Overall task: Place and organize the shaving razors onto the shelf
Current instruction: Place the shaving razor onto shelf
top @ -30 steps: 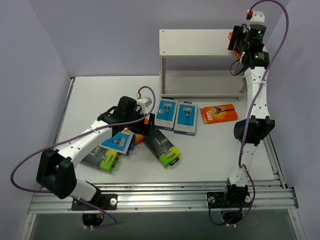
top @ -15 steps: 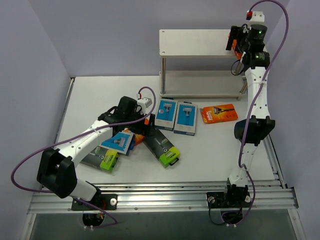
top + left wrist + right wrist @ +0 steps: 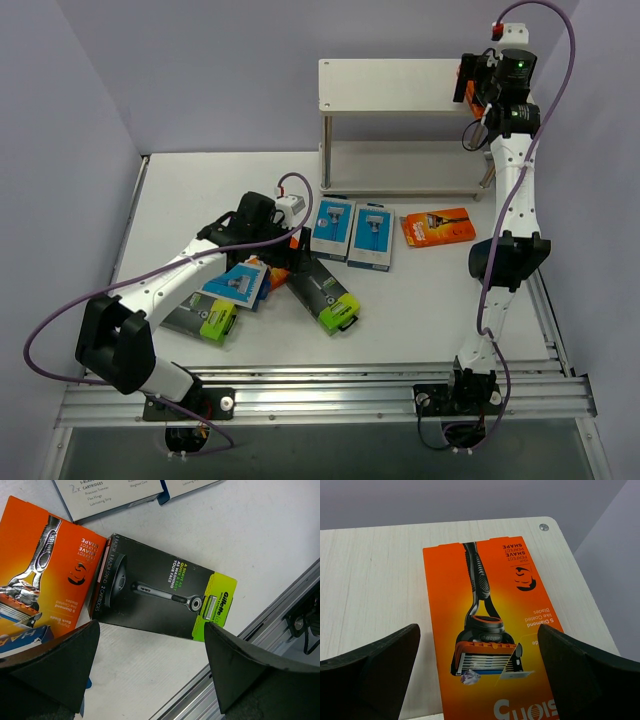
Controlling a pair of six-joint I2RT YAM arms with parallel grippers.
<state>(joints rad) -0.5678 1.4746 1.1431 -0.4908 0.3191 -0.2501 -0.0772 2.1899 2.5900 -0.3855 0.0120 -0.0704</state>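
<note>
Desk (image 3: 430,310) is bearing a stiff, light black Gillette pack (image 3: 160,597), likely pinchable edgewise; left gripper (image 3: 150,626) and right gripper (image 3: 479,627) are gaping.

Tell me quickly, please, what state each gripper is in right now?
Left gripper: open, empty, above the black flat razor pack with lime-green end.
Right gripper: open, empty, over the orange flat razor pack on the off-white shelf board.

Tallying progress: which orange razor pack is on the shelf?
The orange pack flat on the beige top board, at the right gripper; the other two lie on the white table.
</note>
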